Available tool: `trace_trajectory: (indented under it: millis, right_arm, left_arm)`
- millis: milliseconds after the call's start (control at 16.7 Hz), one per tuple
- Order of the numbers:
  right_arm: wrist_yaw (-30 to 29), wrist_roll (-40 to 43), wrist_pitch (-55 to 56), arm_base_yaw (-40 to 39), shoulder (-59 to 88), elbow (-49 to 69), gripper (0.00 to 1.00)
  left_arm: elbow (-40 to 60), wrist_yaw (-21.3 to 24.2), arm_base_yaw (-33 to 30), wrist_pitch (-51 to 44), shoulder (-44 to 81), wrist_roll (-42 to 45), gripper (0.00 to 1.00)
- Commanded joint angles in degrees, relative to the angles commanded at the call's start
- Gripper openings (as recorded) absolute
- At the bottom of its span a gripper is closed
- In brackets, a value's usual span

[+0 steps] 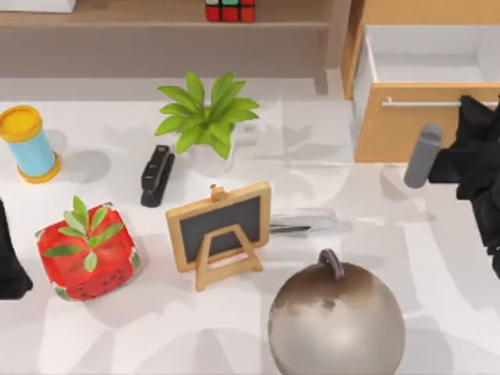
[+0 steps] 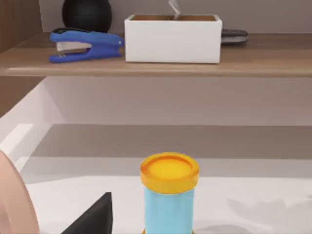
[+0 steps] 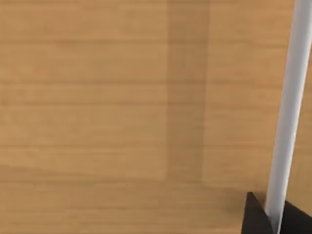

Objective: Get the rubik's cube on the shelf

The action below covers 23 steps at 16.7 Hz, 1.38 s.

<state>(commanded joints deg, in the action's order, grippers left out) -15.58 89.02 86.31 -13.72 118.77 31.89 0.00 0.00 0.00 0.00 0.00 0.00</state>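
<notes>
Brown wood forms the shelf, and the cube is seen resting on its top board, well behind the plant. Right of the plant, the right tool is held against the open drawer, beside its silver handle; whether its fingers are apart cannot be told. The left arm is parked left of the plant.

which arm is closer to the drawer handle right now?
Right. The right gripper sits at the drawer handle on the table's right; the left gripper is parked at the far left edge.
</notes>
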Motion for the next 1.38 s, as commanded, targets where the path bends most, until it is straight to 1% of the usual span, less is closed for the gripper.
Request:
trace_trajectory:
  millis: [240, 660, 1080, 1200, 1380]
  right_arm:
    - [0.09, -0.10, -0.82, 0.18, 0.53, 0.70, 0.00]
    - [2.21, 0.01, -8.44, 2.03, 5.31, 14.10, 0.00]
    - [2.47, -0.09, -9.89, 2.46, 6.46, 15.63, 0.00]
    - [2.90, -0.06, -11.92, 2.84, 8.13, 18.78, 0.00]
    - [3.56, -0.15, -14.61, 3.34, 10.25, 26.78, 0.00]
  left_arm:
    - [0.00, 0.00, 0.00, 0.00, 0.00, 0.00, 1.00]
    - [0.00, 0.00, 0.00, 0.00, 0.00, 0.00, 1.00]
    - [0.00, 0.00, 0.00, 0.00, 0.00, 0.00, 1.00]
    - [0.00, 0.00, 0.00, 0.00, 0.00, 0.00, 1.00]
    - [0.00, 0.00, 0.00, 0.00, 0.00, 0.00, 1.00]
